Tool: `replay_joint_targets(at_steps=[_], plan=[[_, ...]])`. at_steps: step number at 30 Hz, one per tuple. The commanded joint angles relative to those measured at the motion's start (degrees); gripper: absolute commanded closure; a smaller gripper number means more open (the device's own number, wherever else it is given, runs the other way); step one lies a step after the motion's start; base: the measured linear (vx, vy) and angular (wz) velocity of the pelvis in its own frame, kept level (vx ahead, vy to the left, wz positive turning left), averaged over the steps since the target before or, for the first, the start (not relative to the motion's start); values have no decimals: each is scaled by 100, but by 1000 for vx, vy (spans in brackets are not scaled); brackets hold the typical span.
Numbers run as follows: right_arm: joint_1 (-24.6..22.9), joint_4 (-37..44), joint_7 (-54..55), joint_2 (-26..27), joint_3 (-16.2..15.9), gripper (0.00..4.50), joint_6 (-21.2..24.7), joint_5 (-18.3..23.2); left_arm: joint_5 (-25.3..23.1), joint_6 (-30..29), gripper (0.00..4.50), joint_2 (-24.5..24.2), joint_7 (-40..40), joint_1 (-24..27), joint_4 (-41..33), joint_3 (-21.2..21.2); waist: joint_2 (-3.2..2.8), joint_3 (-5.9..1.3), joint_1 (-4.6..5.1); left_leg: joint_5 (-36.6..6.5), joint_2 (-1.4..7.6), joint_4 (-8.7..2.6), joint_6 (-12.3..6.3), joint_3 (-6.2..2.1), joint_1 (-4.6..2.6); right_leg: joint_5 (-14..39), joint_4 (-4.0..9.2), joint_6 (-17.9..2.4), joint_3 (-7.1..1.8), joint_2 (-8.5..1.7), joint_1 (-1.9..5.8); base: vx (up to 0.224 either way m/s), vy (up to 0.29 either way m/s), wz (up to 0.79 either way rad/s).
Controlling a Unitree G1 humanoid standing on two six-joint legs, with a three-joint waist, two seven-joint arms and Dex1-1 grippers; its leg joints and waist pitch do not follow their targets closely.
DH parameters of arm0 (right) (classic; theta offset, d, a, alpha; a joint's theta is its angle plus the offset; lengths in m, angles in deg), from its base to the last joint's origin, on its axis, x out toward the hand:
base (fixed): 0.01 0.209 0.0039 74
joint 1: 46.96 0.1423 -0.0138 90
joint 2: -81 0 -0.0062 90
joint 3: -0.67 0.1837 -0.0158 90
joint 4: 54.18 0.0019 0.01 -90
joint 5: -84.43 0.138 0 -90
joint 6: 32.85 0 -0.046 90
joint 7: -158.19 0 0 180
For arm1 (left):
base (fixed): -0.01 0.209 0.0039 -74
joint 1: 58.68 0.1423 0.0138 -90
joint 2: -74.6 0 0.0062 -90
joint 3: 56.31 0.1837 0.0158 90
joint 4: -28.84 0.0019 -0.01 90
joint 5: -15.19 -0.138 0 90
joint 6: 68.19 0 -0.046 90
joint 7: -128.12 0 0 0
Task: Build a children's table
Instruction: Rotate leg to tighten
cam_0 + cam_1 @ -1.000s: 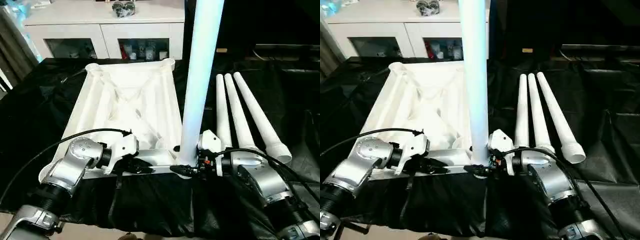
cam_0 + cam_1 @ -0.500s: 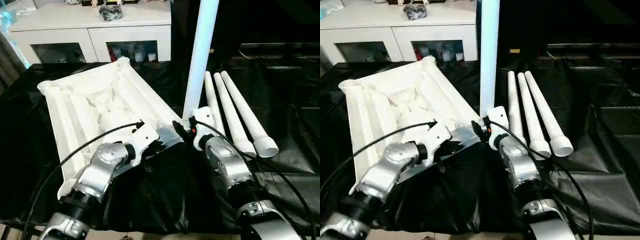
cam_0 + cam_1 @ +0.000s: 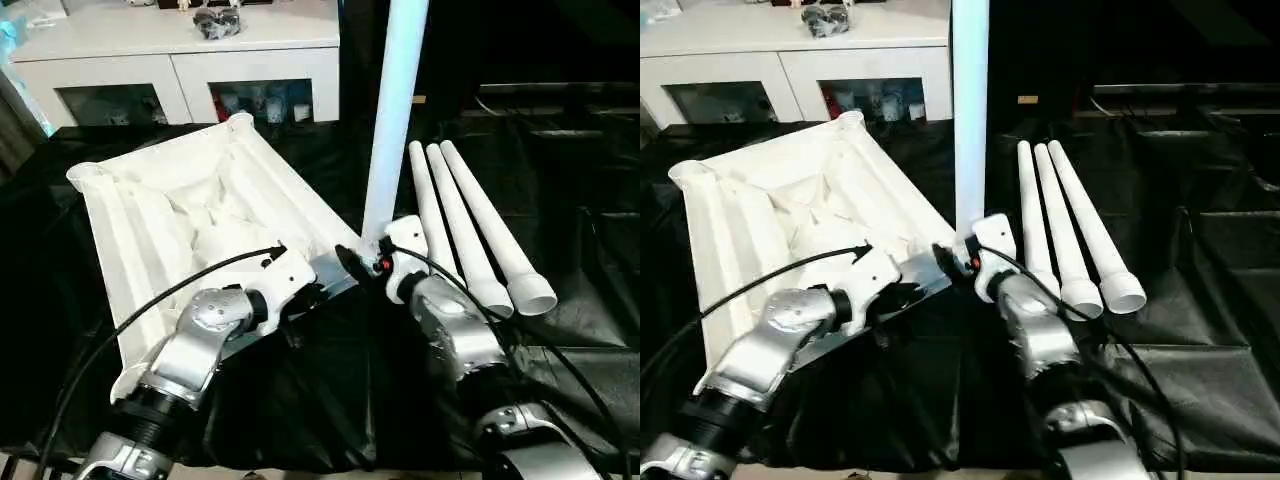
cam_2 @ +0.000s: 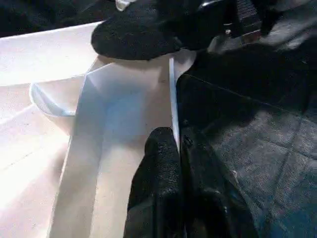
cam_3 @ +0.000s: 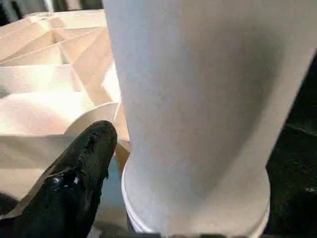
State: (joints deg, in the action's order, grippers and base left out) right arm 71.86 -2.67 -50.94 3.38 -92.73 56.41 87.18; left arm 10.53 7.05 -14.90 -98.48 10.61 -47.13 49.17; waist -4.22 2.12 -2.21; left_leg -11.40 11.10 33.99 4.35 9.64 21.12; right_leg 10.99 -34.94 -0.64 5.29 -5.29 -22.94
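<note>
Tabletop [image 3: 150, 215] swung askew since earlier | L jaws pinch its rim | R jaws astride upright leg [image 3: 392, 120] — grip unclear

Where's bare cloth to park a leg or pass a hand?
Free: black cloth right of the three loose legs, and the near strip between the forearms. Crowded: the tabletop's near corner, where the left gripper pinches the rim and the right gripper sits at the upright leg.

Upturned tabletop [image 3: 170, 215], one upright leg [image 3: 392, 120]
</note>
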Motion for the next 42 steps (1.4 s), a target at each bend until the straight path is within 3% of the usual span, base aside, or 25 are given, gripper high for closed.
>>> replay_joint_targets(at_steps=[1,5,11,18,23,28,31,34,36,39,40,42], plan=[[-123,225,-671,17,-506,54,6,78,159,263,450,-21,-309,-89,-166,175,37,-345,-34,-820,164,-373,-511,-37,10,620,382,-1334,-273,-309,329,0,0,0],[-463,993,-2194,-773,-815,54,127,242,224,590,450,-586,-1048,-276,149,141,24,-351,-111,-794,165,-341,-695,-27,-1,373,355,-1344,-274,-288,338,0,0,0],[-551,1317,-2943,-1093,-921,70,347,448,414,660,450,-839,-1555,-318,208,112,26,-333,-158,-1008,201,-380,-504,-28,-31,730,378,-1404,-280,-301,313,0,0,0],[-653,1698,-3643,-1449,-1137,110,589,514,587,900,450,-1151,-2190,-381,447,136,44,-345,-193,-839,185,-357,-594,-26,-7,521,348,-1428,-269,-294,328,0,0,0],[-687,1807,-3855,-1534,-1240,163,662,537,600,989,450,-1218,-2333,-465,644,121,64,-339,-228,-901,199,-368,-513,-21,-20,738,367,-1391,-282,-309,316,0,0,0],[-738,1918,-3909,-1544,-1244,176,788,595,656,1009,450,-1198,-2344,-496,767,72,54,-349,-270,-792,200,-362,-487,-26,-21,681,350,-1363,-287,-311,320,0,0,0],[-814,1964,-3660,-1384,-1153,177,944,655,753,904,450,-1062,-2201,-470,722,-38,57,-355,-288,-740,202,-356,-499,-22,-21,575,339,-1389,-287,-313,318,0,0,0],[-780,1654,-2643,-989,-988,178,865,351,646,732,450,-790,-1597,-473,652,-116,70,-344,-271,-811,198,-373,-415,-27,-21,751,361,-1356,-286,-320,309,0,0,0],[-701,1360,-1835,-688,-860,178,778,136,561,530,450,-589,-1170,-479,580,-150,70,-303,-211,-1049,183,-416,-216,-35,-18,1318,421,-1213,-279,-334,305,0,0,0],[-598,1094,-1108,-352,-703,178,845,57,521,380,450,-372,-820,-456,470,-161,69,-292,-143,-1190,169,-432,-113,-47,-29,1735,472,-1074,-285,-341,293,0,0,0],[-477,832,-522,-74,-568,178,904,21,426,279,450,-192,-505,-433,356,-138,85,-312,-131,-1150,162,-419,-148,-48,-26,1700,474,-1021,-285,-335,311,0,0,0],[-338,564,-9,160,-472,178,892,-50,302,147,450,1,-187,-405,210,-116,51,-315,-97,-1070,170,-426,-151,-51,-15,1479,455,-1064,-282,-320,301,0,0,0]])
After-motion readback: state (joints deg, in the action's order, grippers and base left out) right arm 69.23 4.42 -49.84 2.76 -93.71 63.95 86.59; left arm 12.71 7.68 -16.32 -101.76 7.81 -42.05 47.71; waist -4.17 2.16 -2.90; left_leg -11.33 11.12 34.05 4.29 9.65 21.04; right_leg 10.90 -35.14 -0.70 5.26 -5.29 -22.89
